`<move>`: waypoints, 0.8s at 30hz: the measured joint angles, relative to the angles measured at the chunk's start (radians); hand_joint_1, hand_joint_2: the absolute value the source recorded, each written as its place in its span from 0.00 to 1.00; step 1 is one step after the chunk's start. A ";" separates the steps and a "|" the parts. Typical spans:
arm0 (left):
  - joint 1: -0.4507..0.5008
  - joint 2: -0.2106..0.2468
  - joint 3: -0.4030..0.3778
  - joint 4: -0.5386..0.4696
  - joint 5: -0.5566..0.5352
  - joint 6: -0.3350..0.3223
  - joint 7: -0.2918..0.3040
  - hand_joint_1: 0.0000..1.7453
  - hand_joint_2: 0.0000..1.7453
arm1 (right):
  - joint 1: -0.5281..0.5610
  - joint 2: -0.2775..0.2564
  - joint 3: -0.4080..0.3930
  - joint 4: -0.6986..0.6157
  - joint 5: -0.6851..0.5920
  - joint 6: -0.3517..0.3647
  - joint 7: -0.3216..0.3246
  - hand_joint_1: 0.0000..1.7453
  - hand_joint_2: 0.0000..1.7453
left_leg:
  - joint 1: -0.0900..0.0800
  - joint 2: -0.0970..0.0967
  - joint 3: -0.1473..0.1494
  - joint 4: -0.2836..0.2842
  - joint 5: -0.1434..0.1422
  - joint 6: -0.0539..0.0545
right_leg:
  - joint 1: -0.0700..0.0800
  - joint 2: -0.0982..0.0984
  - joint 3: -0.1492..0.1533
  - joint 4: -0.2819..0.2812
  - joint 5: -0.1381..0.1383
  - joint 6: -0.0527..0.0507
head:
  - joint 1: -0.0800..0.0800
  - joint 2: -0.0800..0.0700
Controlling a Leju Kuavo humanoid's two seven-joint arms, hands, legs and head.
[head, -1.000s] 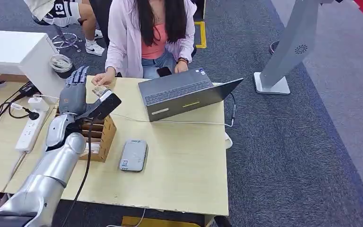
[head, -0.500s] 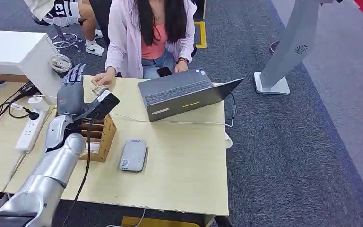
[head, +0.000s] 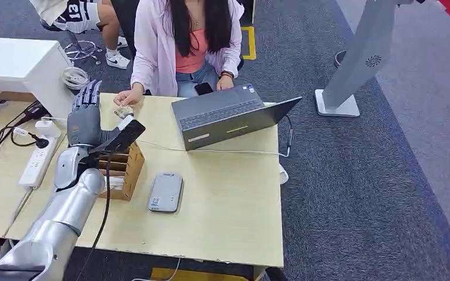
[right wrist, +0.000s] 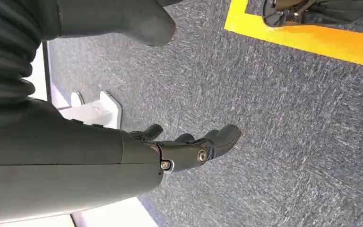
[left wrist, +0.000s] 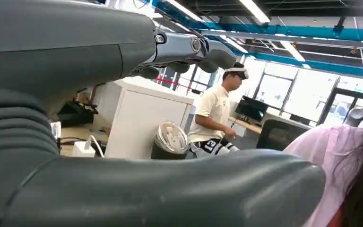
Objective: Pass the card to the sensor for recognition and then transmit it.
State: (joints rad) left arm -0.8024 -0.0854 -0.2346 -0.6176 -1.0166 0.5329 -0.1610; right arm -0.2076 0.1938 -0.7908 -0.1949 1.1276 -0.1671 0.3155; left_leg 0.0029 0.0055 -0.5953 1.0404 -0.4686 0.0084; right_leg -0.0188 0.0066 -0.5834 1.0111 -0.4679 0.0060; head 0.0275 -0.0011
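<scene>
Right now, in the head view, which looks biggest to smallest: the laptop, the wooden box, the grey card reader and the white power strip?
1. Laptop, clearly largest.
2. Wooden box, though the left hand hides part of it.
3. Card reader and power strip look about alike: the strip is longer, the reader wider, so I won't rank them.

— Room to pass? Bare tabletop point(head: 228, 199) btwn sensor point(head: 166, 192) & laptop point(head: 225, 116).
— Wooden box point(head: 123, 167) sits under left hand point(head: 85, 120); person's hand point(head: 128, 96) near, maybe blocking.
</scene>
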 joint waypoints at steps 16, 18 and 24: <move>0.011 0.001 0.000 0.000 -0.009 0.032 -0.019 0.00 1.00 | 0.000 0.005 -0.018 0.002 0.004 -0.001 0.000 0.00 1.00 | 0.000 0.000 0.000 0.000 0.000 0.000 | 0.000 0.000 0.000 0.000 0.000 0.000 | 0.000 0.000; 0.011 0.001 0.000 0.000 -0.015 0.036 -0.016 0.00 1.00 | 0.000 0.005 -0.018 0.002 0.005 0.000 0.000 0.00 1.00 | 0.000 0.000 0.000 0.000 0.000 0.000 | 0.000 0.000 0.000 0.000 0.000 0.000 | 0.000 0.000; 0.011 0.002 0.000 0.000 -0.019 0.042 -0.004 0.00 1.00 | 0.000 0.005 -0.019 0.002 0.013 -0.001 0.000 0.00 1.00 | 0.000 0.000 0.000 0.000 0.000 0.000 | 0.000 0.000 0.000 0.000 0.000 0.000 | 0.000 0.000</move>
State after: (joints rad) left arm -0.7911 -0.0839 -0.2350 -0.6172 -1.0353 0.5753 -0.1652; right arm -0.2077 0.1987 -0.8095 -0.1926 1.1406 -0.1678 0.3151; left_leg 0.0029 0.0054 -0.5954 1.0404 -0.4686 0.0084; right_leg -0.0188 0.0064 -0.5834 1.0111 -0.4679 0.0060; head 0.0275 -0.0011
